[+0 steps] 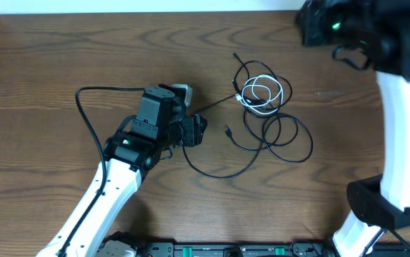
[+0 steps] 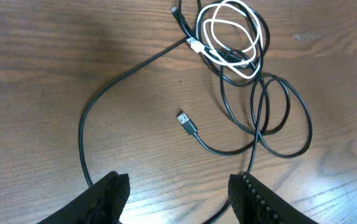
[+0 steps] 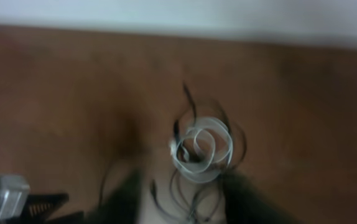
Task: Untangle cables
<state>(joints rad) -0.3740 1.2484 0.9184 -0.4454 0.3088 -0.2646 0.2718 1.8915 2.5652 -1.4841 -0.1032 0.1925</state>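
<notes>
Overhead: cables light, floppy, snag-prone; I'd pinch black plug at their 9 o'clock. Left end effector wide, empty; right end effector blurred, seems parted.

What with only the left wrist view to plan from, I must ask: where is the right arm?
Observer: The right arm rises at the far right, apart from the cables.
Operator: Is its pincer holding anything?
Observer: The right pincer is blurred but looks open and empty, facing the white coil.
Operator: Where does the long black strand go below my frame?
Observer: It passes under the left pincer and curves back to the cables.
</notes>
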